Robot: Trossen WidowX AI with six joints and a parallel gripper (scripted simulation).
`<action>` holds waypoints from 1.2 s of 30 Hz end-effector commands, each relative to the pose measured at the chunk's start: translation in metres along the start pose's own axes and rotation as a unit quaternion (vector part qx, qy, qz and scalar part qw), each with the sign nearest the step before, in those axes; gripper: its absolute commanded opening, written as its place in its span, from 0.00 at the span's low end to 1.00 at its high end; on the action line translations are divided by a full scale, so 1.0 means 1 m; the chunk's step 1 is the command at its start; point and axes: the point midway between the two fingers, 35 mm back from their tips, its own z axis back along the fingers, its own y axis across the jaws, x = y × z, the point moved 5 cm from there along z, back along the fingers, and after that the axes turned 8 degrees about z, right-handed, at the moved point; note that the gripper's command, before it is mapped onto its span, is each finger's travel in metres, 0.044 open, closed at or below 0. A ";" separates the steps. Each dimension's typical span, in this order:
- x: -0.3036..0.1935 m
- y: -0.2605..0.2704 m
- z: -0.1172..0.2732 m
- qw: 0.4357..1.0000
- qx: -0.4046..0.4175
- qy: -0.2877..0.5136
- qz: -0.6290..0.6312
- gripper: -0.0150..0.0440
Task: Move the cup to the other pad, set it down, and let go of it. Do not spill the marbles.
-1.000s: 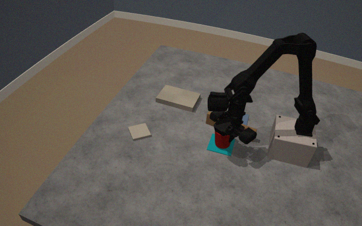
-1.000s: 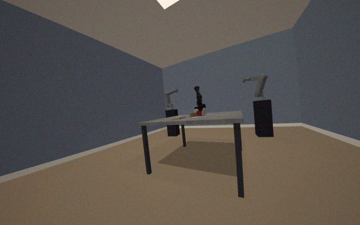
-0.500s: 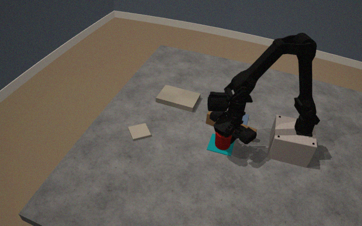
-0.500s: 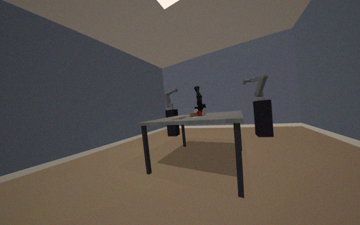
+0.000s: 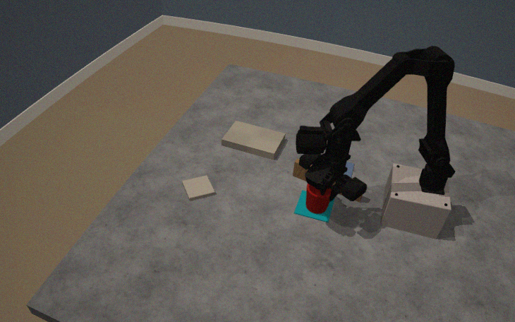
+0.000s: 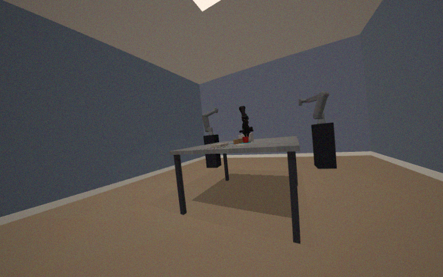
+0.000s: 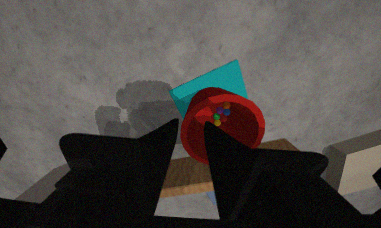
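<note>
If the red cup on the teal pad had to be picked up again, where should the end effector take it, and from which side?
Grip the red cup by its rim wall, coming straight down from above, one finger inside and one outside. It stands upright and open-topped on the teal pad, so a vertical approach should keep the marbles level. The end effector, open now, already straddles that wall.

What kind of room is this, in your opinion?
Probably a robot test room: bare blue walls, a lone grey table carrying the black arm, and two moving grey arms on black pedestals.
</note>
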 end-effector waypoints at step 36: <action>0.002 0.002 0.057 1.000 -0.001 0.000 0.001 1.00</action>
